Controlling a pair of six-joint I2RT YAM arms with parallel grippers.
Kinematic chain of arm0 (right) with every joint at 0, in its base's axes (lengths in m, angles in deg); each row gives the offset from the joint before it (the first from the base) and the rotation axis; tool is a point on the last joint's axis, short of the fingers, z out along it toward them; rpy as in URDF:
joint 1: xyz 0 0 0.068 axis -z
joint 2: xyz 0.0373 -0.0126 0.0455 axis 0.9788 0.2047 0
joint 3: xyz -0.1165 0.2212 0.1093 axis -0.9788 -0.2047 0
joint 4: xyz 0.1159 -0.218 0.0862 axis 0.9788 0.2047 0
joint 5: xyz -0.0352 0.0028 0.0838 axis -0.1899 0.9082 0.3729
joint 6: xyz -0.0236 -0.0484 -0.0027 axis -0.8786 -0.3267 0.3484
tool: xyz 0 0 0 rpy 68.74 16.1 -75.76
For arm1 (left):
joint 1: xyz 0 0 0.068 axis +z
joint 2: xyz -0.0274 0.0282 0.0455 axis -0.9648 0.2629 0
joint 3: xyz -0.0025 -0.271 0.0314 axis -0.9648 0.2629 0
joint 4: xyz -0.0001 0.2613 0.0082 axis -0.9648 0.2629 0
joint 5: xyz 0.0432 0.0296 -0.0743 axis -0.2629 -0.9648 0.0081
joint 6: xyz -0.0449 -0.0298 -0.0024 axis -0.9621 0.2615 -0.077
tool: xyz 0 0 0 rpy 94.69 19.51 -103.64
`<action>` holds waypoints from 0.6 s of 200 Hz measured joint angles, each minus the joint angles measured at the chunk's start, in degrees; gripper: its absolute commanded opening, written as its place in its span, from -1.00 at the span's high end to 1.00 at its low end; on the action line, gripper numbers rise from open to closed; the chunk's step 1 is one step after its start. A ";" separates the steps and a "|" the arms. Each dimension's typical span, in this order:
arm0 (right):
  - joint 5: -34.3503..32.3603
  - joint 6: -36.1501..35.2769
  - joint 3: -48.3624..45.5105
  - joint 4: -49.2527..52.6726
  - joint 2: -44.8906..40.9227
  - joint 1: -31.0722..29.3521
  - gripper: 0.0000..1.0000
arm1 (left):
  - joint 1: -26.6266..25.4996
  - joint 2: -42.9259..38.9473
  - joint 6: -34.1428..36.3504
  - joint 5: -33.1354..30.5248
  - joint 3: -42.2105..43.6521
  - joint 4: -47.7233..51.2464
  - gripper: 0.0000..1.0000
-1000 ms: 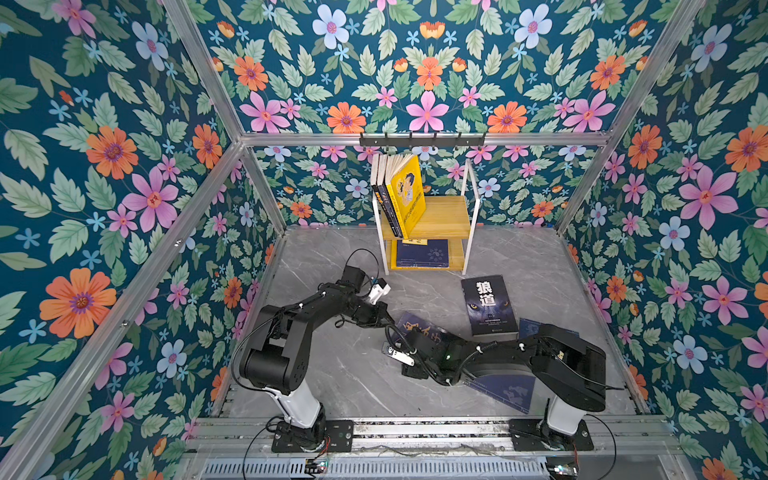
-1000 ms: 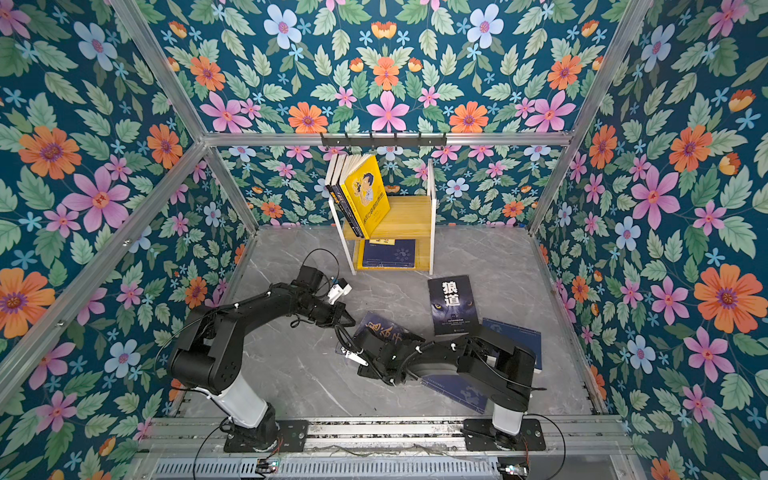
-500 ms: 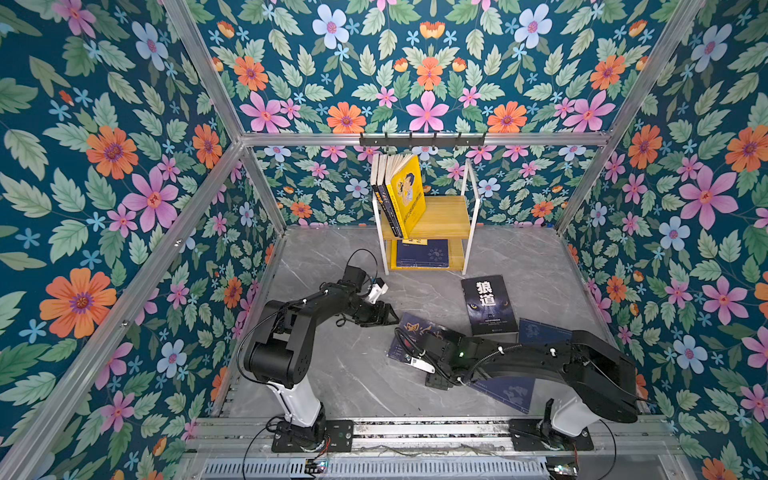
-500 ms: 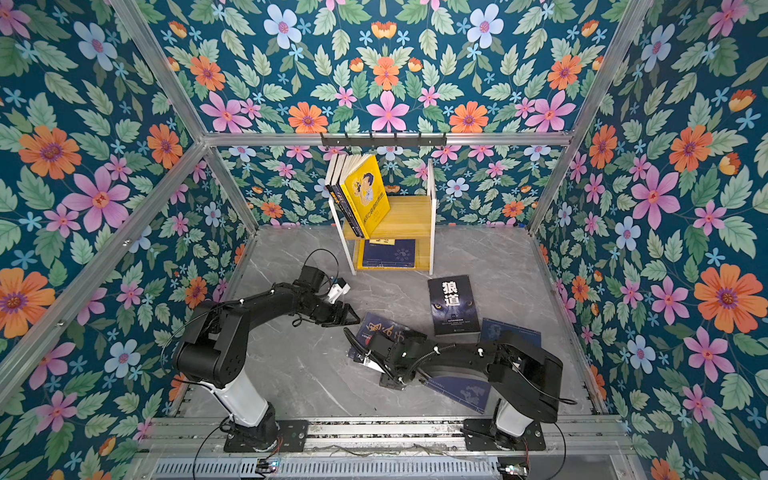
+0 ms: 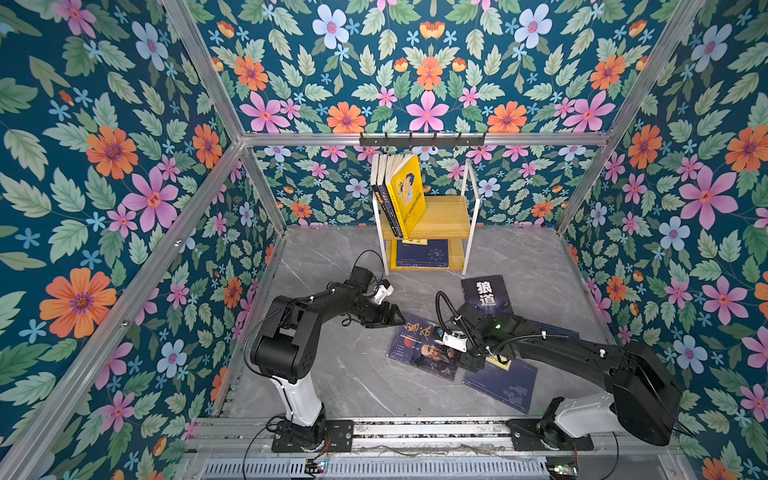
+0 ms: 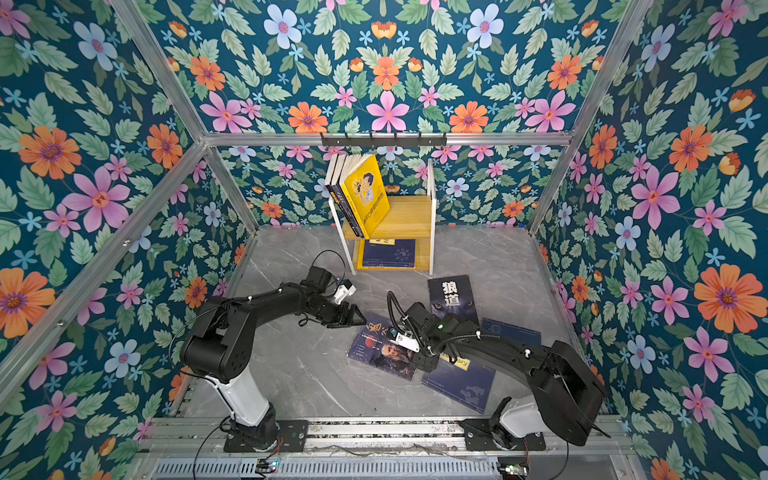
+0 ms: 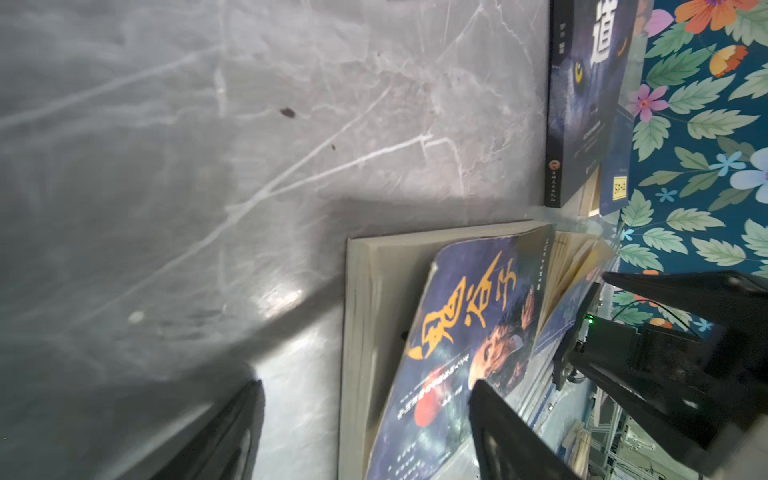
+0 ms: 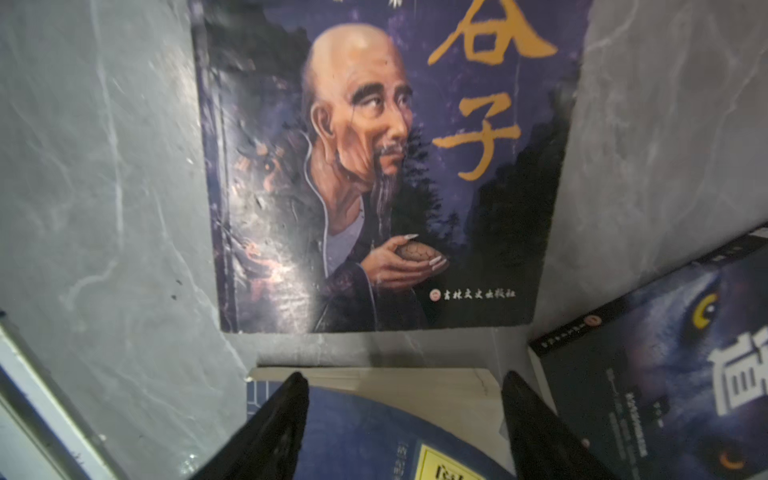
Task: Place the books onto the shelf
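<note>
The shelf stands at the back. A bright yellow book and dark books lean on its top board, and a navy one lies on the lower board. On the floor lie the old man's face book, the wolf eye book and a navy book with a yellow label. My left gripper is open across the old man book's edge. My right gripper is open over the navy book's end.
Another navy book lies partly under the right arm. A black hook rail hangs above the shelf. Floral walls close in the grey marble floor on three sides, and a metal base rail runs along the front.
My left gripper has opened and edged toward the old man book. My right gripper has drawn back to the right, off that book and over the navy one.
</note>
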State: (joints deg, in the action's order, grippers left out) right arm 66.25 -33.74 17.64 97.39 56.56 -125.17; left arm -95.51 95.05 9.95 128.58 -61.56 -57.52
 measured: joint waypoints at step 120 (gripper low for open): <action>-1.49 -3.98 -0.76 -9.09 9.57 3.17 -0.42 | -2.54 3.37 0.02 3.43 -2.34 0.04 -0.23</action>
State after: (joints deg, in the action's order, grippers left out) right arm 64.77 -37.71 16.88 88.30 66.14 -122.00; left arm -98.05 98.42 9.97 132.02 -63.90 -57.48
